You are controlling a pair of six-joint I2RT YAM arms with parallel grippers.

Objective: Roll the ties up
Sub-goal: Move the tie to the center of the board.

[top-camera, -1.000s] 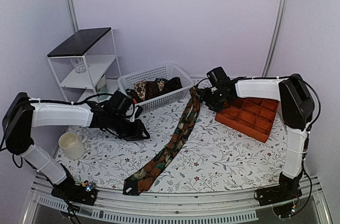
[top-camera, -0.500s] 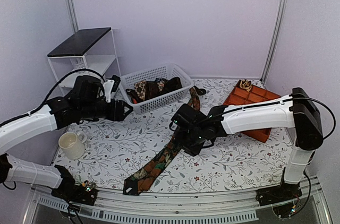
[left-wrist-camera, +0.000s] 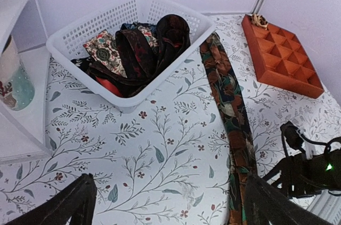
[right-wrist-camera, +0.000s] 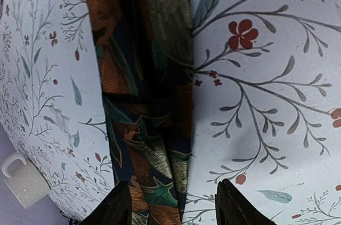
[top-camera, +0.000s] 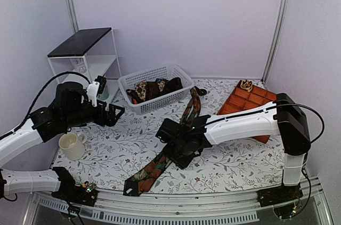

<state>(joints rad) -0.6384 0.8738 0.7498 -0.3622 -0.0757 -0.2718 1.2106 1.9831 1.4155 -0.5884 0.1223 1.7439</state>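
At the far left of the top view, a white shelf [top-camera: 80, 43] stands at about 10 o'clock from the middle of the table [top-camera: 122, 145]. A patterned cup [left-wrist-camera: 13, 83] on its lower level is cut off by the left wrist frame. A cream mug [top-camera: 71, 145] sits at 9 o'clock, partly under the raised left arm.

The left gripper [top-camera: 113, 113] hangs above the cloth with its fingers [left-wrist-camera: 74, 203] spread wide and nothing between them. Only the finger ends show, at the bottom of the wrist picture.

At 12 o'clock the white basket [top-camera: 160, 102] holds bundled ties [top-camera: 154, 87], dark, rust and one tan. They are tangled, so they cannot be counted.

A long tie [top-camera: 154, 167] lies flat on the cloth. It runs from its narrow end near the basket's right corner at 1 o'clock down to its wide end at 7 o'clock by the near edge. Its middle stretch is hidden under the right gripper [top-camera: 180, 157].

In the right wrist view that gripper's fingers [right-wrist-camera: 117, 206] straddle the tie, parted and not clamped. Bare cloth shows beside the other finger. Whether either tip touches the fabric cannot be told.

At 2 o'clock is the orange tray [top-camera: 241, 103], its near side covered by the right arm. A small rolled tie [top-camera: 245, 85] sits in its far corner compartment, too small to make out its print.
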